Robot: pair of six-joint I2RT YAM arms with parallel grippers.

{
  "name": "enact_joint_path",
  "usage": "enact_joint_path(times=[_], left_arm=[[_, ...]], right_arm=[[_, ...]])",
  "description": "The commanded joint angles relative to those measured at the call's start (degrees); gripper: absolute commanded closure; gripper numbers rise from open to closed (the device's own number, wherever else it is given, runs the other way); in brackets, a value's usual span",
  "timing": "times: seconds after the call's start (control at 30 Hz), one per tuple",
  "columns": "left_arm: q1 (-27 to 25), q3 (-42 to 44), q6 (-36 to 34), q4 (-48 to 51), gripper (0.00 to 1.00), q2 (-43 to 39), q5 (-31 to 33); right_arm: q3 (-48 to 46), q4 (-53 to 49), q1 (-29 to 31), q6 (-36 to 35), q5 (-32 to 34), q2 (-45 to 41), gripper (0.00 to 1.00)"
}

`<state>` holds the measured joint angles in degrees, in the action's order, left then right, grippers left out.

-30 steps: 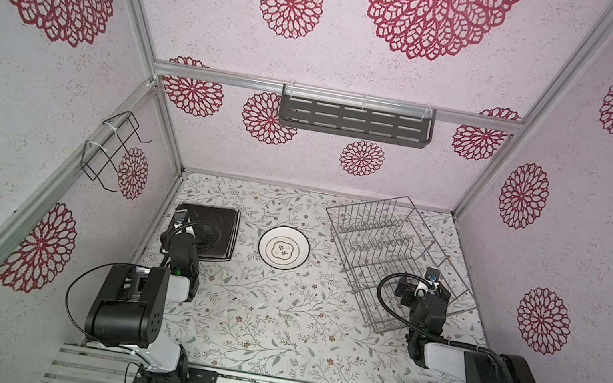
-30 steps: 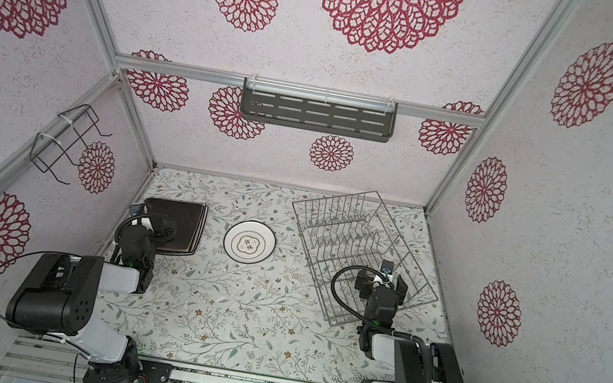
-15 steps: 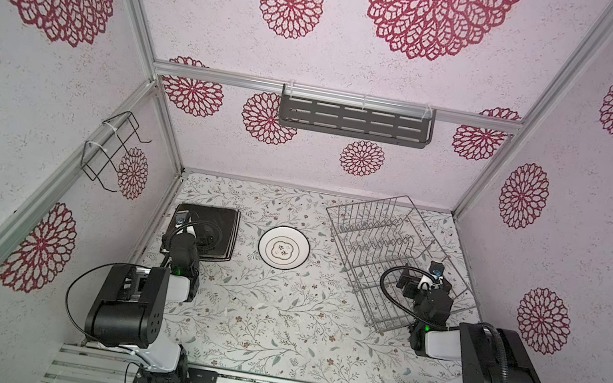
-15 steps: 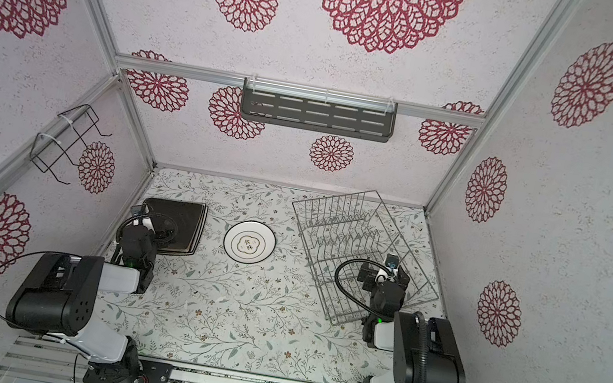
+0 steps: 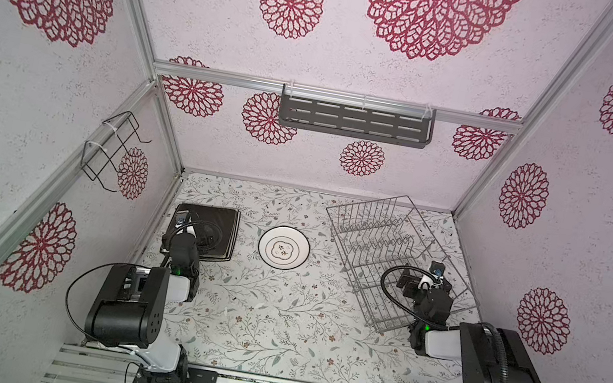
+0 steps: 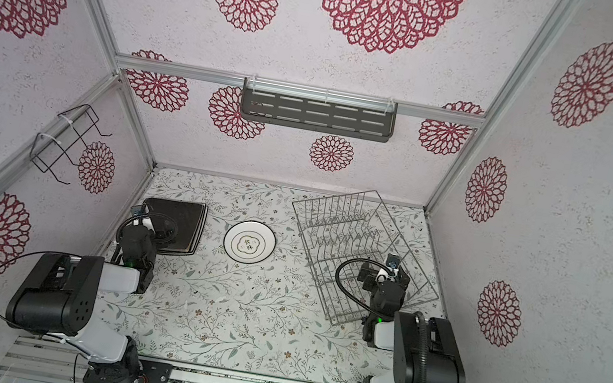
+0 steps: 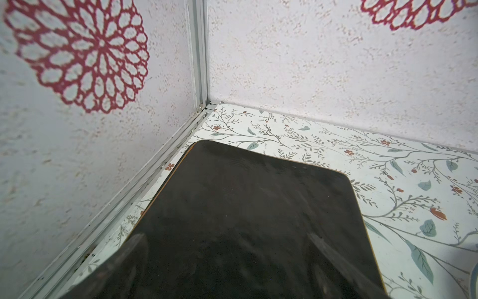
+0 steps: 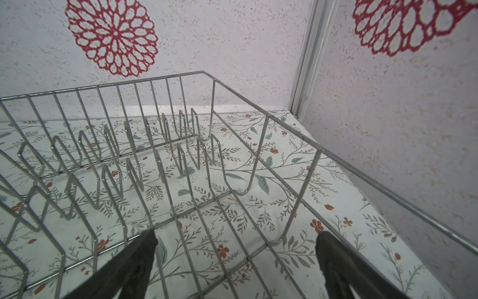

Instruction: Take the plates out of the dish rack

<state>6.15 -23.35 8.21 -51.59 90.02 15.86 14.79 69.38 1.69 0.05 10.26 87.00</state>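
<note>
The dish rack (image 5: 374, 229) (image 6: 338, 219) (image 8: 181, 145), a silver wire basket, stands at the back right in both top views, with no plates between its tines. A stack of square plates with a black one (image 5: 225, 225) (image 6: 192, 220) (image 7: 258, 202) on top lies by the left wall. A round white dark-rimmed plate (image 5: 284, 248) (image 6: 248, 245) lies flat in the middle. My left gripper (image 5: 204, 236) (image 6: 164, 228) (image 7: 227, 246) hovers open just above the black plate, holding nothing. Over the rack's near end my right gripper (image 5: 409, 283) (image 6: 368, 275) (image 8: 236, 243) is open and empty.
A dark grey slotted shelf (image 5: 354, 121) hangs on the back wall. A small black wire holder (image 5: 109, 151) is fixed to the left wall. The floral tabletop (image 5: 274, 322) lies between the arms. The rack sits close to the right wall (image 8: 388, 129).
The right arm's elbow has shifted while its open gripper edged slightly farther over the rack. The left arm and the plates have not moved.
</note>
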Motion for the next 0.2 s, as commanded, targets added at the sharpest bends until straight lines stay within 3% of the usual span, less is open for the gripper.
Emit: enact_joint_path(times=[0.0, 0.17], left_arm=[[0.3, -0.3, -0.1, -0.4, 0.03, -0.7, -0.4], [0.0, 0.5, -0.3, -1.9, 0.03, -0.9, -0.6]], right_arm=[[0.5, -1.8, -0.4, 1.1, 0.6, 1.2, 0.01], [0.1, -1.4, -0.4, 1.1, 0.6, 1.0, 0.01]])
